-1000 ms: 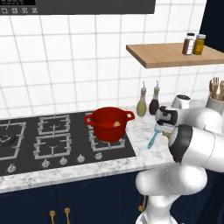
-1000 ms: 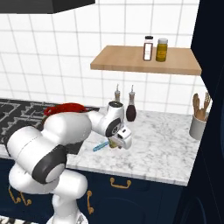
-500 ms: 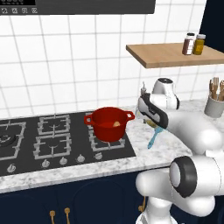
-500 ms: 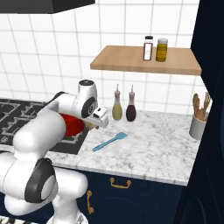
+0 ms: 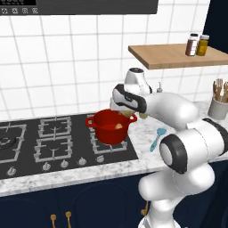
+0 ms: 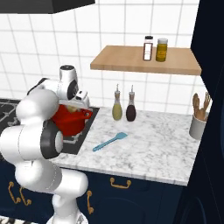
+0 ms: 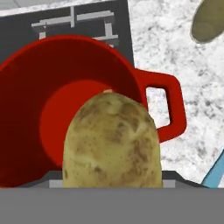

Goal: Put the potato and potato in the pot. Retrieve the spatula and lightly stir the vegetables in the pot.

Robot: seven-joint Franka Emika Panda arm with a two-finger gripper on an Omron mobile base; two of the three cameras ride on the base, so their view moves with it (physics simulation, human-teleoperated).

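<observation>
Hand view: a potato [image 7: 110, 142] sits large at the bottom, between the fingers, above the pot's [image 7: 26, 109] open mouth; the pot's inside shows bare red here.
Gripper [image 5: 129, 113]: jaws set partway apart and closed on the potato, held over the right rim of the pot [image 5: 107, 131].
Pot: on the front right burner of the hob [image 5: 26, 147], one loop handle toward the counter [image 6: 153, 144].
Second potato: in the left base view a pale lump [image 5: 118, 126] shows inside the pot near its right wall.
Spatula [image 5: 156, 138]: flat on the counter just right of the hob, apart from the pot; in the right base view it [image 6: 110, 141] lies in front of two bottles [image 6: 123, 105].
Utensil cup [image 6: 197, 126]: at the far right of the counter, wooden tools standing in it.
Shelf [image 6: 131, 61]: on the wall above the bottles, with two jars [image 6: 155, 48] on it.
</observation>
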